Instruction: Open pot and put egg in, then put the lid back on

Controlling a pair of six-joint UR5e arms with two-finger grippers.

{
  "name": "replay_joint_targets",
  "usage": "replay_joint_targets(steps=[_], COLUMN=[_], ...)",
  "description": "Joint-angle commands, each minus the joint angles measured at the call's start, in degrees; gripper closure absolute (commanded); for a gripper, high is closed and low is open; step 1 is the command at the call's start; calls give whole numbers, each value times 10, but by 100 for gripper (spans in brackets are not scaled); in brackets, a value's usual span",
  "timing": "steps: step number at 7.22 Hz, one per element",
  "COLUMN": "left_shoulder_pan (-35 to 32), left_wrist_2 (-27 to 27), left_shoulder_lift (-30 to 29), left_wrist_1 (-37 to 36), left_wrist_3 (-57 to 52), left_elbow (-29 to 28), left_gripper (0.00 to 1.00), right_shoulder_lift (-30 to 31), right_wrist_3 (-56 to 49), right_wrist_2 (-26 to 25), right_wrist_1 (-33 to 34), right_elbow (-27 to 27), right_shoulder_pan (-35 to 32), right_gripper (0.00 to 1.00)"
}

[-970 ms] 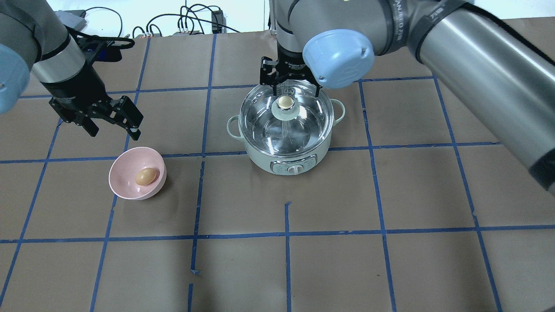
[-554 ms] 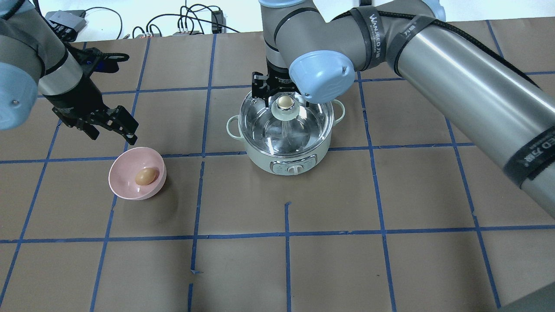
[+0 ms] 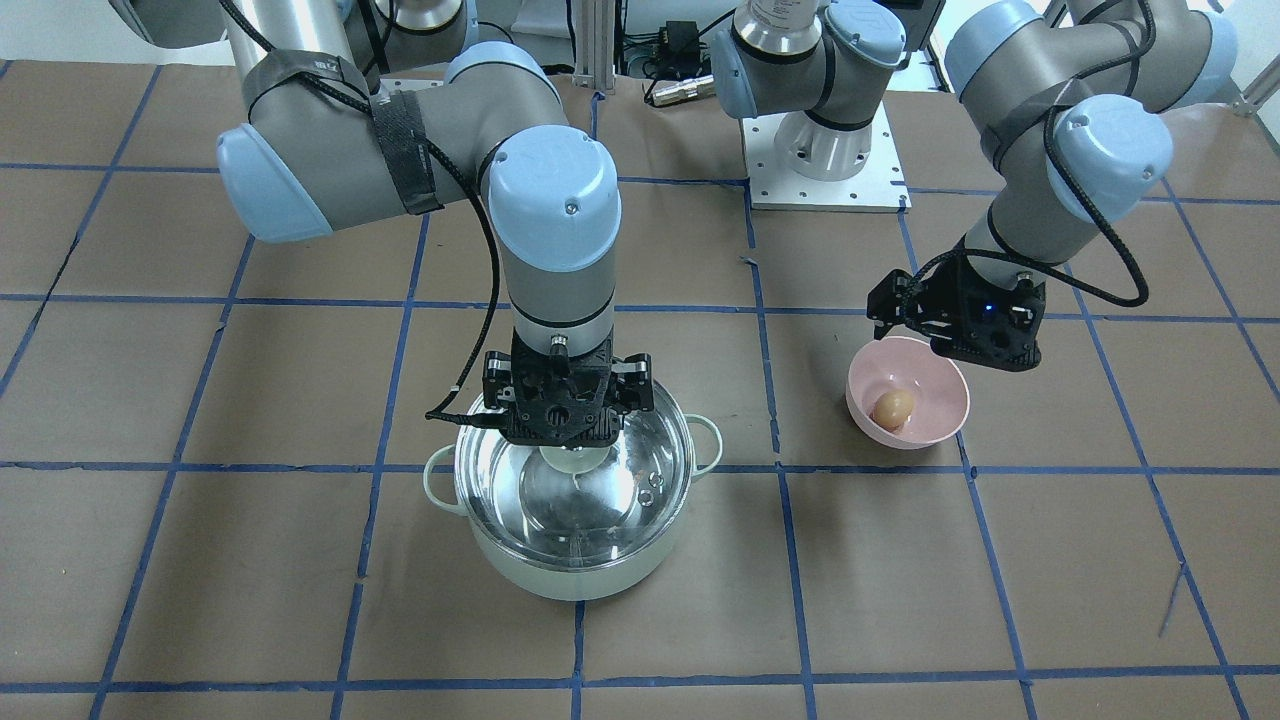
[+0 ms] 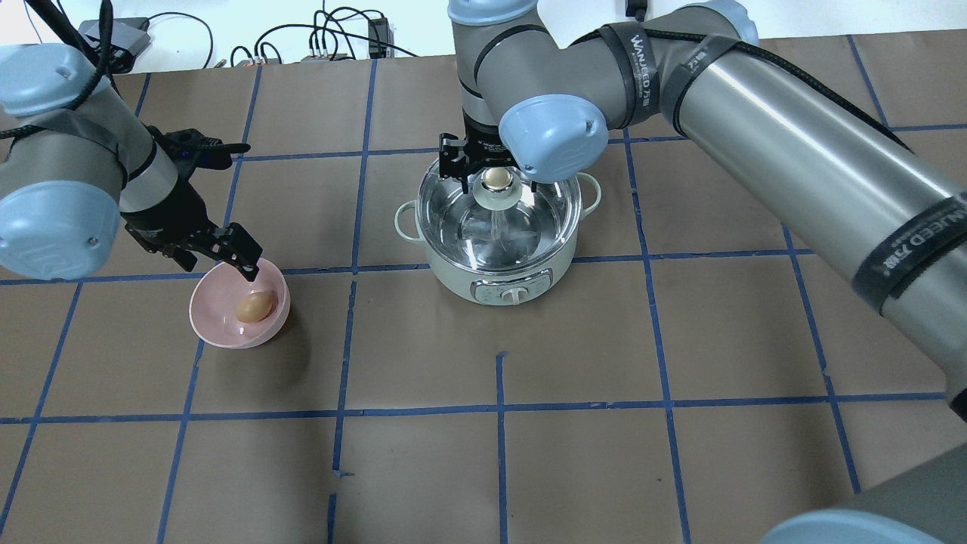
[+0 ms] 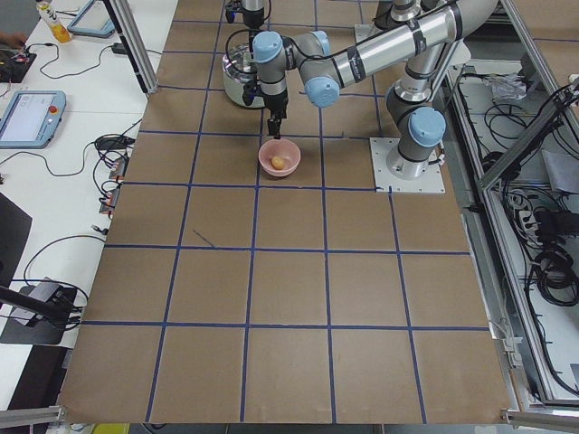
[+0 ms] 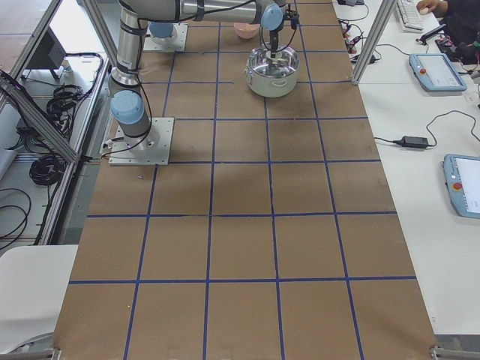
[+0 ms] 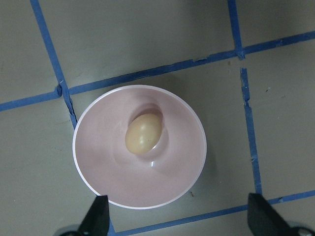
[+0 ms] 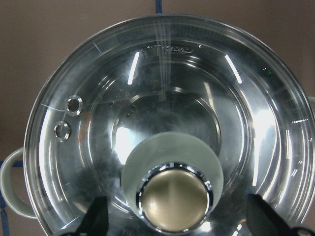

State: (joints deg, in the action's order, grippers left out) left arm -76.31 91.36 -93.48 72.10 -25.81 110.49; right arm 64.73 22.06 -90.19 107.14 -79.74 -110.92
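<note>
The mint-green pot stands mid-table with the glass lid on it. My right gripper is open just above the lid. Its fingers stand on either side of the cream-topped knob and do not touch it. The brown egg lies in a pink bowl to the pot's left. My left gripper is open and empty above the bowl's far rim. In the left wrist view the egg sits ahead of the open fingertips. The front-facing view shows the pot, the egg and both grippers, right and left.
Brown paper with a blue tape grid covers the table. The pot's loop handles stick out at both sides and a control dial faces the robot. Cables lie beyond the table's far edge.
My left gripper moved right and down from beside the bowl to just over its far rim. My right gripper shifted slightly left over the lid knob. The pot, lid and egg did not move.
</note>
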Motion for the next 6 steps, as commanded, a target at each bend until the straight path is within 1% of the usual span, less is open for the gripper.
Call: replay_joint_targets(steps=[1, 2, 3, 4, 5, 6], left_shoulder_pan=[0, 0, 0, 1, 15, 42], left_wrist_2=[0, -1, -4, 0, 0, -1], left_shoulder_lift=[-19, -19, -19, -20, -22, -24], left_wrist_1=[-41, -42, -62, -83, -89, -101], left_wrist_3=[1, -1, -4, -33, -50, -50], left_elbow=[16, 25, 37, 45, 58, 81], left_gripper=[0, 0, 0, 0, 0, 0], right_shoulder_lift=[-9, -15, -15, -15, -14, -14], right_wrist_3=[1, 3, 6, 5, 9, 10], right_wrist_2=[0, 0, -1, 0, 0, 1], right_wrist_1=[8, 16, 16, 16, 16, 15], right_elbow=[7, 9, 10, 7, 8, 8], right_shoulder_pan=[0, 0, 0, 0, 0, 0], right_gripper=[3, 3, 3, 3, 5, 14])
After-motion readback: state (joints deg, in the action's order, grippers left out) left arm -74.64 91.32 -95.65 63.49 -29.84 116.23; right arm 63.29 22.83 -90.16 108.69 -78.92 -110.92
